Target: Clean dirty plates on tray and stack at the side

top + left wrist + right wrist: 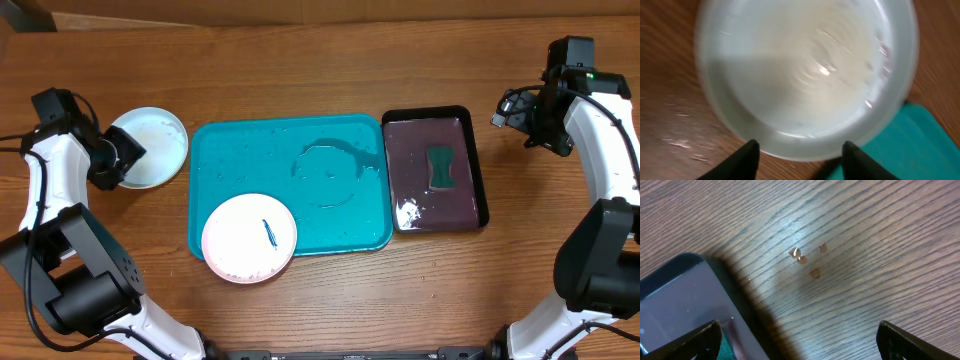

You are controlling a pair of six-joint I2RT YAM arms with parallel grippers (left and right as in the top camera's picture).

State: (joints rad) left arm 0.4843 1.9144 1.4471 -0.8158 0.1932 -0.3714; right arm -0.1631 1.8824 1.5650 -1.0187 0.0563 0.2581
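White plate [249,238], smeared teal, is laid over the tray's [340,215] near-left corner, while a pale plate [155,140] is set on the table [300,60] beside the left pincer [799,150], which is spread apart, as is the right pincer [797,340].

Overhead is bright, even, sharp; white glare in the 7 o'clock corner of the small glossy black rectangular tray [480,170], wet sheen on the large turquoise plastic tray [230,160]. Left wrist is badly out of focus: pale round plastic plate [790,60] shows a hot spot toward 3 o'clock and grey shadow over its 7 o'clock half. Right wrist: brown wooden table [865,240] fairly sharp, soft shadow beside the black tray.
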